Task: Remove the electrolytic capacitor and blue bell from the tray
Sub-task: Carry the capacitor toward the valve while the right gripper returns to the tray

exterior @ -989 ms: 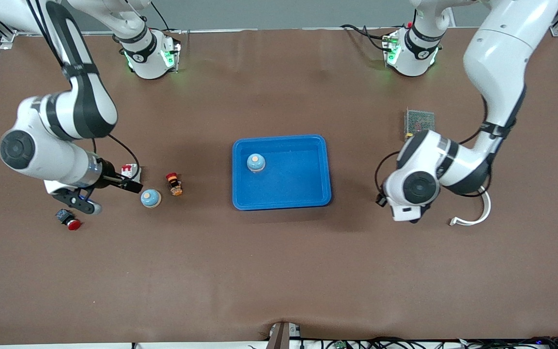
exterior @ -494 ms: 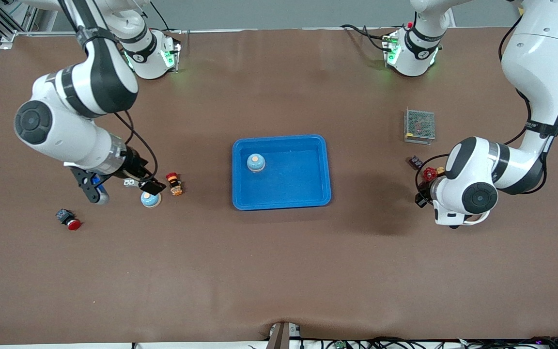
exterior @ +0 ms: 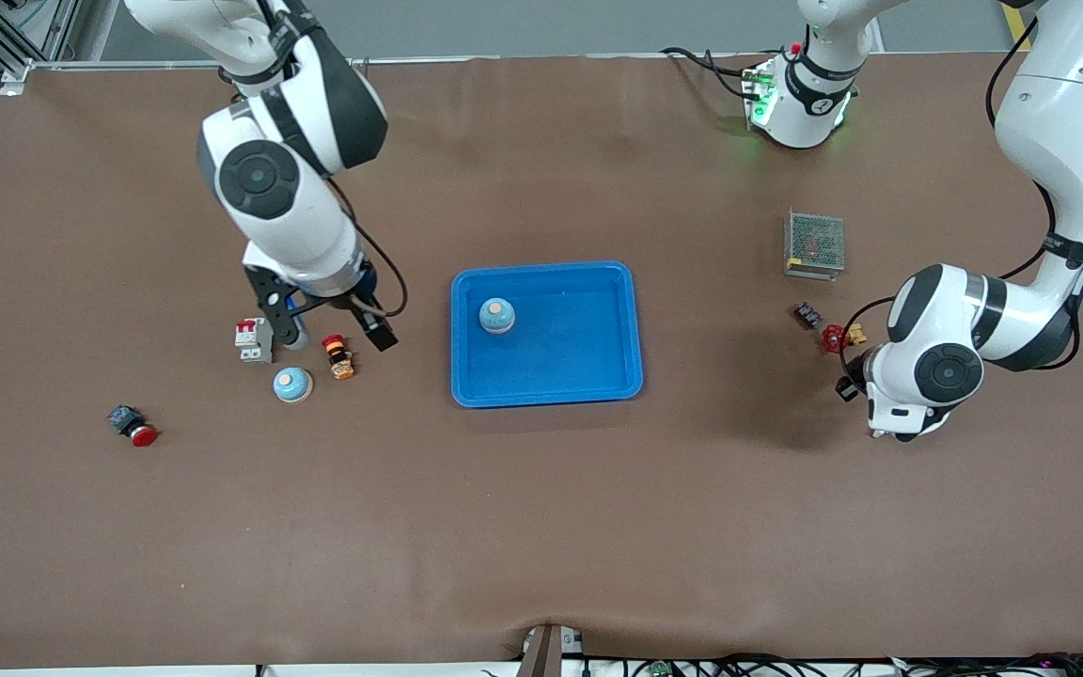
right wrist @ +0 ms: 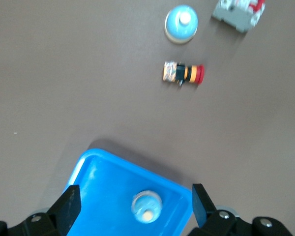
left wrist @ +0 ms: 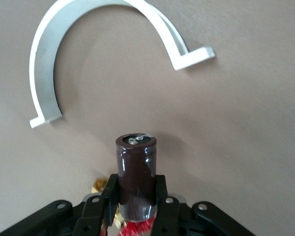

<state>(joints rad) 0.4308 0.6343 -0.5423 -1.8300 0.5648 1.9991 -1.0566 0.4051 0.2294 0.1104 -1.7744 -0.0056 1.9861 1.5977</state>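
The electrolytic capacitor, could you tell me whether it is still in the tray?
Out: the left gripper is shut on the capacitor over bare table beside a white curved bracket.

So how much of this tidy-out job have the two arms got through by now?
About half. The dark cylindrical electrolytic capacitor is out of the shallow bright blue plastic tray, clamped in the left gripper above bare table by a white curved plastic piece, not yet set down. One small blue dome-shaped bell sits in the tray. The open right gripper hangs beside the tray, likely heading for it.

Even overhead light, soft shadows beside the tray (exterior: 637, 324), slight wrist-view blur.
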